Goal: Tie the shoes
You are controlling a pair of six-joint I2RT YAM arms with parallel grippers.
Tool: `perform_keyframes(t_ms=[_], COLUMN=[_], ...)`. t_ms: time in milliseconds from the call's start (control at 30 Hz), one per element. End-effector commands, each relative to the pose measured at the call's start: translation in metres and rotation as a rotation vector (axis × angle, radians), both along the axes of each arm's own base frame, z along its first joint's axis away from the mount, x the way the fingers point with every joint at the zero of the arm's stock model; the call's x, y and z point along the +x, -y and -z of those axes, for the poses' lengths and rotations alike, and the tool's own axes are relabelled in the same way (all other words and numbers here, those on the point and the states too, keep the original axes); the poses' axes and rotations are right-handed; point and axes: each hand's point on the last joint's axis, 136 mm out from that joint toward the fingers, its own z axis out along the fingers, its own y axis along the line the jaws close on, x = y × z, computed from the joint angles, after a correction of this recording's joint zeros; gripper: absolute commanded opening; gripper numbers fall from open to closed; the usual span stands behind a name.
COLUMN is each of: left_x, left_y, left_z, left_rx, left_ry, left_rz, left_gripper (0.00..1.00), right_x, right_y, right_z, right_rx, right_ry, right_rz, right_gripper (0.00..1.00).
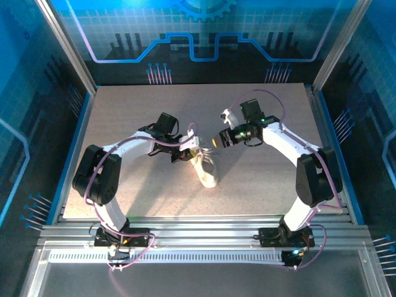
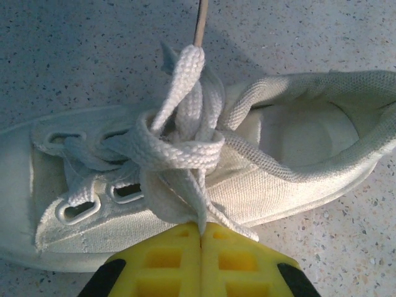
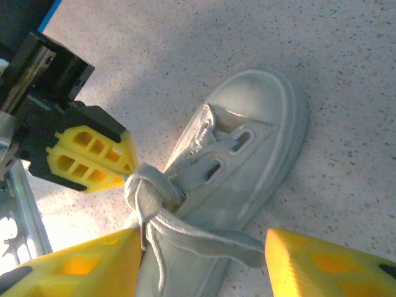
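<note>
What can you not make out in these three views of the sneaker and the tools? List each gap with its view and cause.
- Left wrist view: the left edge cuts off the toe of the sneaker; the shut left tool hides the lace it pinches.
- Right wrist view: the bottom edge cuts off the heel.
- Top external view: the lace is too small to follow.

Lighting cool, bluish, even; soft shadows on desk (image 1: 260,185); warm glare lower left of right wrist view; close-ups soft.
</note>
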Motion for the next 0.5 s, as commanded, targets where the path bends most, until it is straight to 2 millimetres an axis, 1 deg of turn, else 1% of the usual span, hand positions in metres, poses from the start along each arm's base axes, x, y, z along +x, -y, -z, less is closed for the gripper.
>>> perform_keyframes(t_ms=[0, 133, 333, 433, 467], left_x=[0.007, 0.008, 0.009, 0.010, 0.010], left_y=[0.006, 0.006, 0.006, 0.006, 0.006], left_z=[-0.021, -0.024, -0.026, -0.026, -0.026], left_rx=[-0.028, -0.031, -0.029, -0.025, -0.025], left_ry=[0.051, 0.060, 0.066, 0.067, 0.066], left_rz=[0.005, 0.008, 0.009, 0.006, 0.006], left_gripper=[0.00, 0.00, 0.00, 0.00, 0.02], right_x=[0.000, -0.005, -0.007, -0.008, -0.007], right_y=[-0.016, -0.026, -0.033, -0.036, -0.037], right_z=[0.003, 0.008, 0.024, 0.028, 0.029], right_rx=[0.032, 0.013, -0.025, -0.045, -0.053], right_ry=[-0.023, -0.034, -0.077, -0.084, -0.084], right_rz=[-0.035, -0.074, -0.099, -0.117, -0.120], right_gripper=[0.57, 0.57, 0.57, 0.56, 0.56])
